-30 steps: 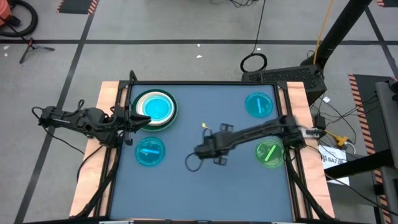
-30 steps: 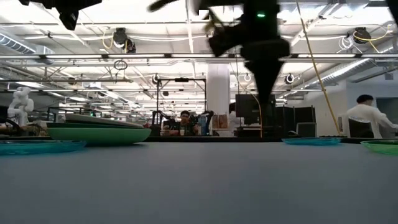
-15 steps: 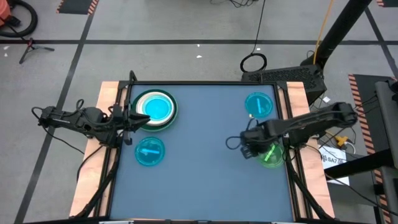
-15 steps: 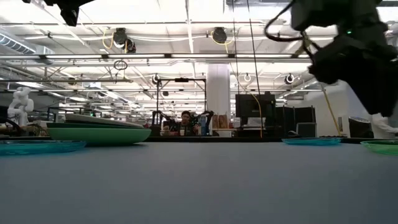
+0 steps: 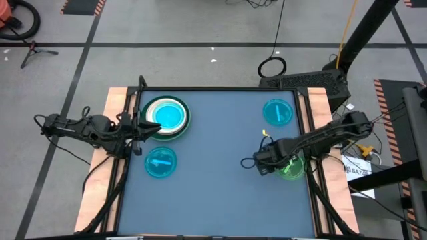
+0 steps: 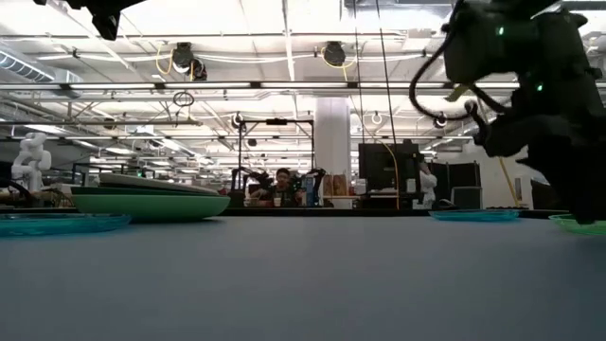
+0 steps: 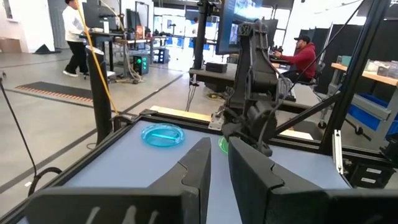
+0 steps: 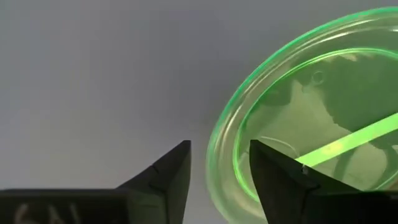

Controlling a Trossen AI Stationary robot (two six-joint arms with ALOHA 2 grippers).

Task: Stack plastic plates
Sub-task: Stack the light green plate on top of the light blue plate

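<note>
Four lots of plastic plates lie on the blue table. A stack [image 5: 165,117] with a green plate at the bottom and a cyan one on top sits far left. One cyan plate [image 5: 161,162] lies nearer, another [image 5: 277,112] far right. A bright green plate [image 5: 293,168] lies flat at the right. My right gripper [image 8: 217,171] is open and points down over this plate's left rim [image 8: 219,149], one finger on either side, above it and not touching. My left gripper [image 7: 217,168] waits level at the table's left edge beside the stack, its fingers a narrow slit apart with nothing between them.
Dark rails [image 5: 313,180] frame the table on wooden side boards. In the low view the stack [image 6: 150,201] rises above the flat plates. People sit and walk in the room beyond. The table's middle [image 5: 220,160] is bare blue mat.
My right gripper has swung from the table's middle toward the right edge, sunk, rolled about its own axis, and now hangs over the green plate's left rim. The plates and my left arm have kept still.
</note>
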